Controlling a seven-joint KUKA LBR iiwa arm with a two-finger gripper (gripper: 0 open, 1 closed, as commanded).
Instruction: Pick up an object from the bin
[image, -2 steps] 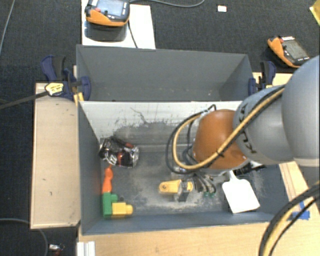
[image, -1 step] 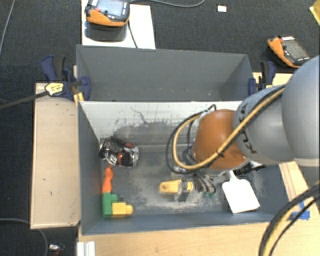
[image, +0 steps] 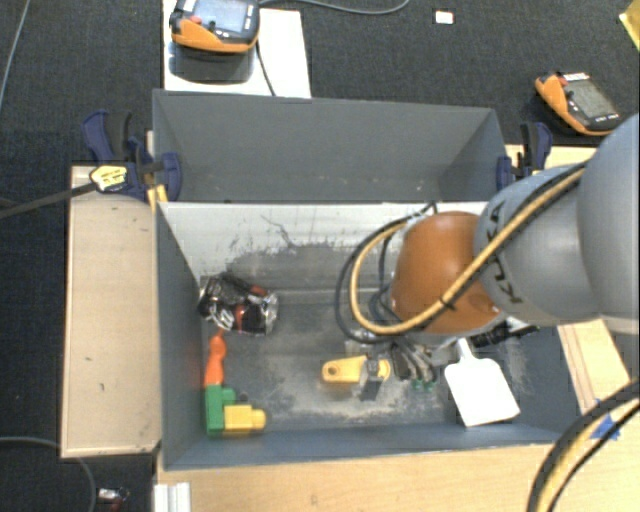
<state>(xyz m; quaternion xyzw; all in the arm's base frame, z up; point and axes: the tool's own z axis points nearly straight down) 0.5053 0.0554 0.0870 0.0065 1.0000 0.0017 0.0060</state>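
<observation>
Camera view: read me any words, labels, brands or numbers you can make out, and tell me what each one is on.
"KUKA": dark letters on the grey arm, partly crossed by a cable, so only partly legible.
Crumpled shiny packet at the bin's left: print too crumpled to read.
Orange handheld unit at top left and second orange unit at top right: screens too small to read.

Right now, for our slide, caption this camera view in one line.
Tool low in the grey bin at a yellow piece, with a white spatula close by.

The grey arm (image: 590, 265) (black lettering) wears an orange cover (image: 435, 265) and looping cables (image: 352, 298).
</observation>
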